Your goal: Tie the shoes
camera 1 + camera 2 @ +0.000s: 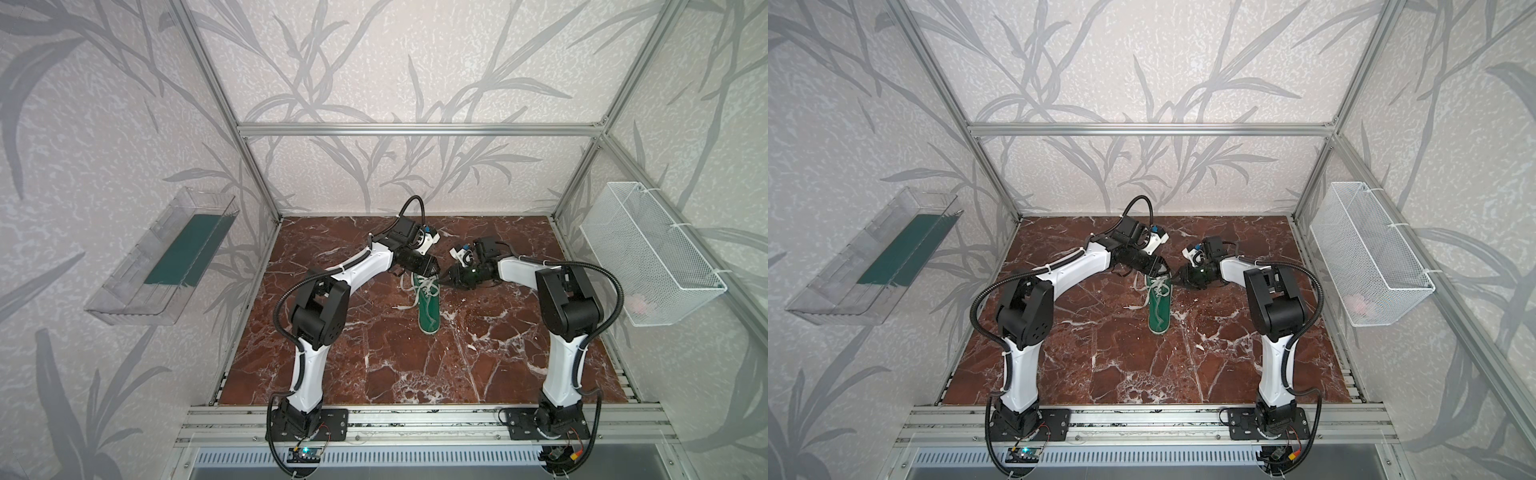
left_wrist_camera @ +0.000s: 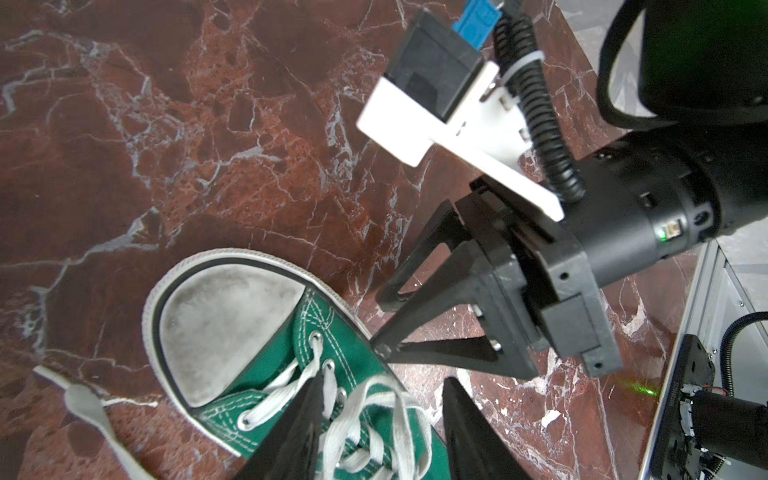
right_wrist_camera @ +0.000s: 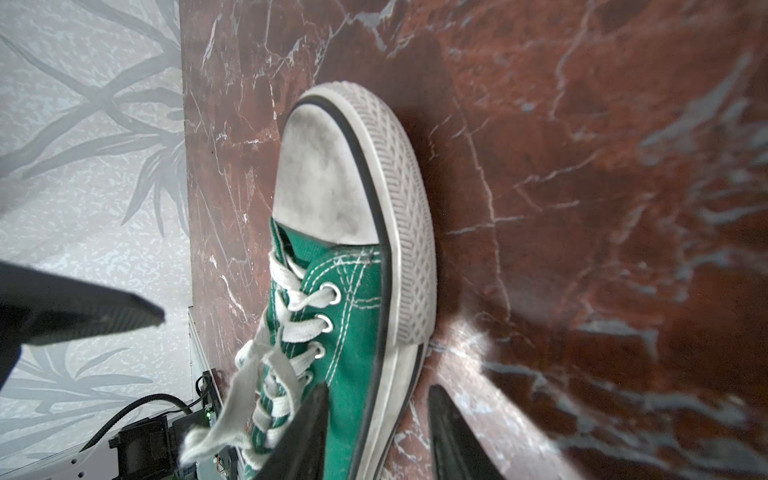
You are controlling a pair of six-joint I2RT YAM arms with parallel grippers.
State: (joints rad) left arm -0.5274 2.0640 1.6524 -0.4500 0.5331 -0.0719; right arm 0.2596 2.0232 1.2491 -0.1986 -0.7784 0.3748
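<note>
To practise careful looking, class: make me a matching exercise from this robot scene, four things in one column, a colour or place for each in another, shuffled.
1 sneaker
2 wire basket
3 clear bin
4 loose lace end

A white mesh, hangs at the right side
B white, lies flat beside the sneaker
C green canvas
D see-through, fixed at the left side

Pairs: 1-C, 2-A, 3-D, 4-B
</note>
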